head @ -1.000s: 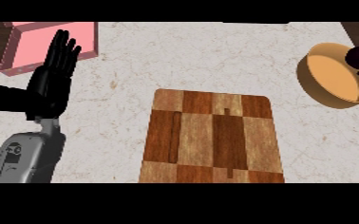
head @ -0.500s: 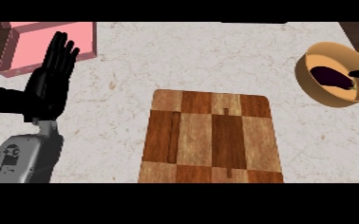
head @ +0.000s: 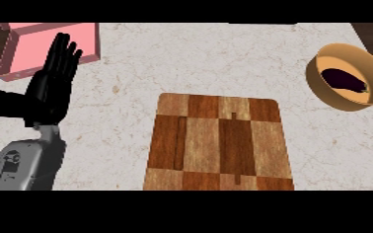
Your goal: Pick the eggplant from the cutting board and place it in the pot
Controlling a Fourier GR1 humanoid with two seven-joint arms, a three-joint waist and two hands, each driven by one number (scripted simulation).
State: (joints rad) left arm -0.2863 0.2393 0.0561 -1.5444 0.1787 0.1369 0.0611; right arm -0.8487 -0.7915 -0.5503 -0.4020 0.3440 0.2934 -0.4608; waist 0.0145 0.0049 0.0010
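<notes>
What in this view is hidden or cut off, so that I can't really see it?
- Right robot hand: nowhere in the head view.
- Pot: its right side runs past the edge.
- Pink box: partly behind the left robot hand, its left part beyond the edge.

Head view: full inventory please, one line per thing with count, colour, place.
Board: 1, brown wood in light and dark squares, centre to lower centre of the counter, nothing on it.
Pot: 1, tan, right edge, partly cut off.
Eggplant: 1, dark purple, inside the pot.
Box: 1, pink with a darker rim, top left corner, partly hidden behind the left hand.
Counter: 1, pale speckled stone, under everything.
Left hand: 1, black, left edge, open, fingers up, resting; grey forearm below it.
Right hand: not in view.
</notes>
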